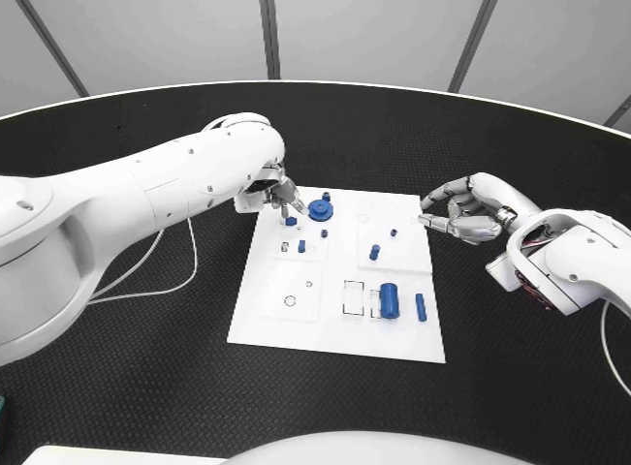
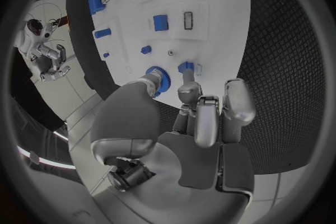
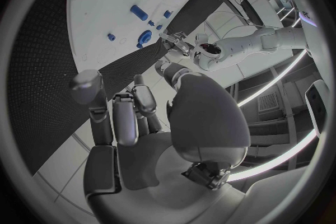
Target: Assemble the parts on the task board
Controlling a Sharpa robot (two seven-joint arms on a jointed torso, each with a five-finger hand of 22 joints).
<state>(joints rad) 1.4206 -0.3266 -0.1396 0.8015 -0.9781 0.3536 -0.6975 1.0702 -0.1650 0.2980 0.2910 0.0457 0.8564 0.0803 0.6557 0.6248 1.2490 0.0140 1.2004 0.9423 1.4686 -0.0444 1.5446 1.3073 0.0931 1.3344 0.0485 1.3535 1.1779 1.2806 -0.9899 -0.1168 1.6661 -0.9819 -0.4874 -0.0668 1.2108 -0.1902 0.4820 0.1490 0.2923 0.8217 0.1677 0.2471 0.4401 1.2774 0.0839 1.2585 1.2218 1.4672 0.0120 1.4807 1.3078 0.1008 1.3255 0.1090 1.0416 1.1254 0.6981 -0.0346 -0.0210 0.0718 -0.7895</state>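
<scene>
Left hand (image 1: 274,194) is down over the far-left corner of the white board (image 1: 273,325), roughly eleven o'clock from the board's middle. Its fingertips (image 2: 187,89) sit right at a small blue peg (image 2: 185,67). Touching it, by the look of the left wrist view, but whether the peg is actually pinched I cannot tell. Just beside it, toward three o'clock, sits the round blue gear (image 1: 321,210), flat on the board.

Right hand (image 1: 464,211) hangs off the board's right edge, fingers curled in, holding nothing.

Nearer the robot, at about five o'clock from centre, the big blue cylinder (image 1: 390,300) lies with its long axis running twelve to six, and a thin blue rod (image 1: 420,307) lies parallel just to its right. Those two look closer to the right hand; the peg and gear are the left's business. The peg looks to be the piece in play.
</scene>
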